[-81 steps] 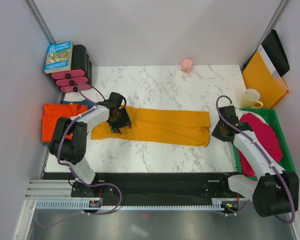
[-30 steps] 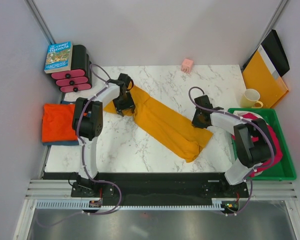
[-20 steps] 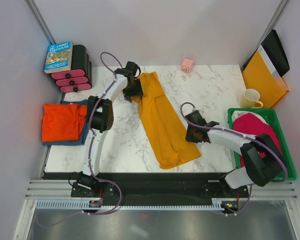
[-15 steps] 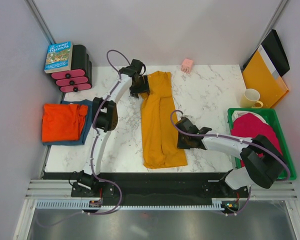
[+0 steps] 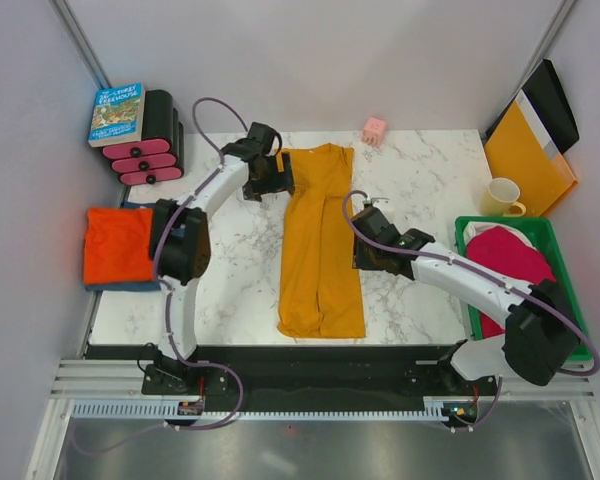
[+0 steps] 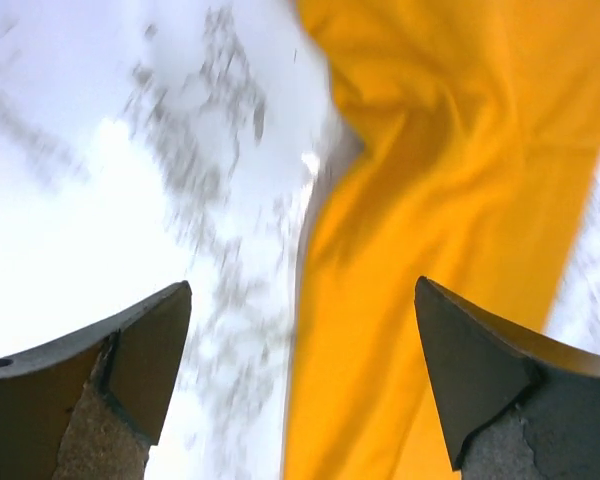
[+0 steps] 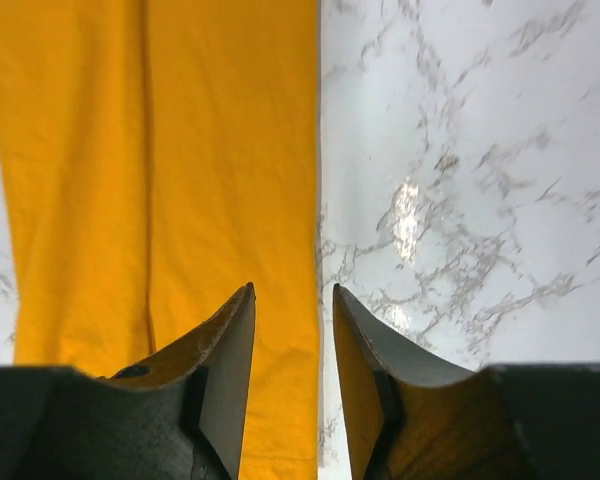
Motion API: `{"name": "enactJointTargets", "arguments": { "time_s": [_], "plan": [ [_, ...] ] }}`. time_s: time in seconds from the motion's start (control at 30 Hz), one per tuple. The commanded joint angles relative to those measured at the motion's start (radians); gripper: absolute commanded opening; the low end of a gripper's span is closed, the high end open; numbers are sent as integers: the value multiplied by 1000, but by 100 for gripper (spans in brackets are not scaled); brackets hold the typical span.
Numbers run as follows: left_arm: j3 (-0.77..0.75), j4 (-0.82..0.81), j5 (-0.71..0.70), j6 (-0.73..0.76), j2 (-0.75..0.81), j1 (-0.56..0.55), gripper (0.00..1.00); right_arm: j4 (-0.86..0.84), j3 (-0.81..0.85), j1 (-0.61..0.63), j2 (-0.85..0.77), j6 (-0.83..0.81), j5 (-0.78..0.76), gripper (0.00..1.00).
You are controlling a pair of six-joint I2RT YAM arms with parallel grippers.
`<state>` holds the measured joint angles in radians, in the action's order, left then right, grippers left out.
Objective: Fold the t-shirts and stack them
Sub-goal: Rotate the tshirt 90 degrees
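Observation:
The mustard-yellow t-shirt, folded into a long strip, lies flat down the middle of the table from back to front. My left gripper is wide open at the strip's far left edge; the left wrist view shows the cloth edge below the jaws. My right gripper is at the strip's right edge, its jaws a little apart over the cloth edge and holding nothing. The folded red-orange t-shirt lies on the dusty blue one at the left. The magenta-pink t-shirt is in the green bin.
The green bin stands at the right edge. A cream mug and the yellow-orange folder are behind it. A book rests on a black and pink rack at the back left. A small pink block sits at the back.
The two arms swung the yellow strip from lying across the table to lying back to front. Both grippers have let go of it and now stand open beside its edges.

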<state>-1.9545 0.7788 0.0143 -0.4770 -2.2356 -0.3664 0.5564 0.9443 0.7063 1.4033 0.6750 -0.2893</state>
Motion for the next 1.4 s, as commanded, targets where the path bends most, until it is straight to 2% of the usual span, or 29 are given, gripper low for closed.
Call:
{"name": "enactJointTargets", "arguments": {
  "time_s": [0.0, 0.1, 0.23, 0.4, 0.5, 0.53, 0.67, 0.83, 0.93, 1.07, 1.3, 1.37],
  "plan": [
    [268, -151, -88, -51, 418, -34, 100, 7, -7, 1, -88, -92, -71, 45],
    [568, -176, -132, -80, 595, -158, 99, -65, -96, 2, -130, -98, -13, 41],
    [846, -191, -189, -236, 789, -290, 95, -173, -159, 33, -141, -92, 58, 34],
    [1153, -228, -211, -409, 999, -359, 90, -197, -44, 87, -47, -115, 81, 30],
    [1242, -223, -215, -434, 1120, -370, 88, -193, 63, 105, 32, -137, 102, 29],
    [1259, -217, -215, -436, 1175, -370, 88, -194, 89, 108, 55, -143, 110, 29],
    [1318, -207, -192, -440, 1238, -373, 86, -190, 226, 111, 211, -160, 147, 29],
    [1341, -205, -169, -463, 1209, -408, 82, -185, 336, 119, 371, -170, 180, 23],
    [1333, -205, -189, -479, 1167, -465, 78, -190, 355, 122, 460, -179, 176, 19],
    [1319, -210, -214, -502, 1128, -531, 77, -193, 366, 124, 516, -187, 165, 14],
    [1313, -236, -217, -515, 1066, -556, 76, -220, 369, 124, 568, -183, 183, 13],
    [1312, -246, -208, -523, 1039, -563, 73, -228, 370, 125, 583, -178, 191, 13]
  ]
}}
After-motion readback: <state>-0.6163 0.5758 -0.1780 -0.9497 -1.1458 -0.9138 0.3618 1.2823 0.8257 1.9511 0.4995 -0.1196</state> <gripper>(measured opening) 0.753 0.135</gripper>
